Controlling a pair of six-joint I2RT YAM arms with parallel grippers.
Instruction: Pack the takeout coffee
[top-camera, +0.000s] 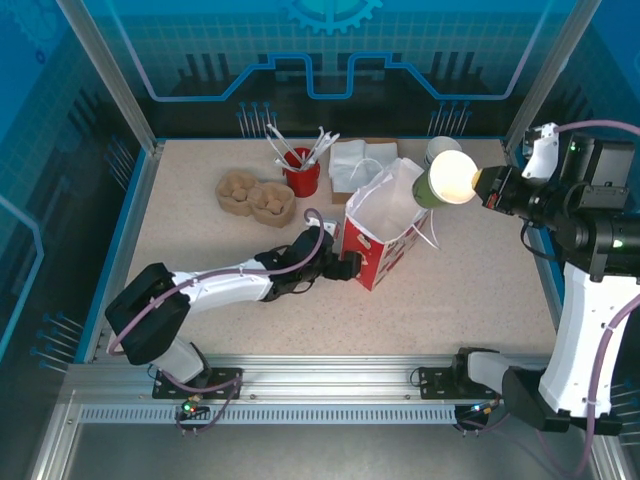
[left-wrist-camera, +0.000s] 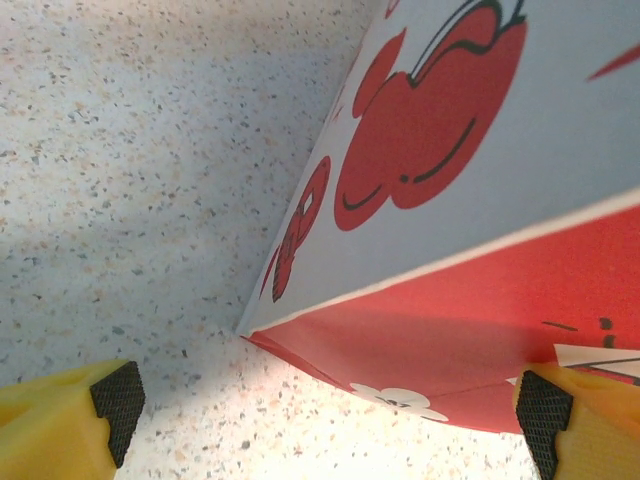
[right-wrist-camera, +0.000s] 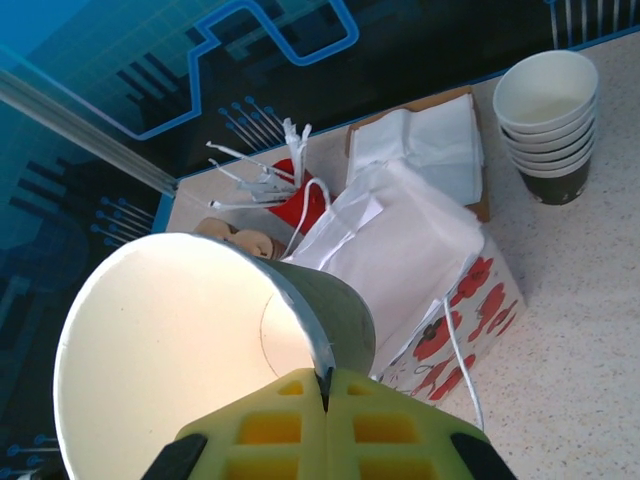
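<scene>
The right pincer (right-wrist-camera: 325, 385) is clamped on the rim of an olive-green paper cup (right-wrist-camera: 180, 350), holding it tipped on its side, its white open mouth turned towards the wrist. The top view shows the cup (top-camera: 445, 178) raised above the counter (top-camera: 470, 290), just beside the open top of the poppy-print bag (top-camera: 385, 225). The left pincer (left-wrist-camera: 330, 405) is spread wide at the bag's (left-wrist-camera: 450, 150) lower corner, and a stack of cups (right-wrist-camera: 548, 120) stands behind the bag.
</scene>
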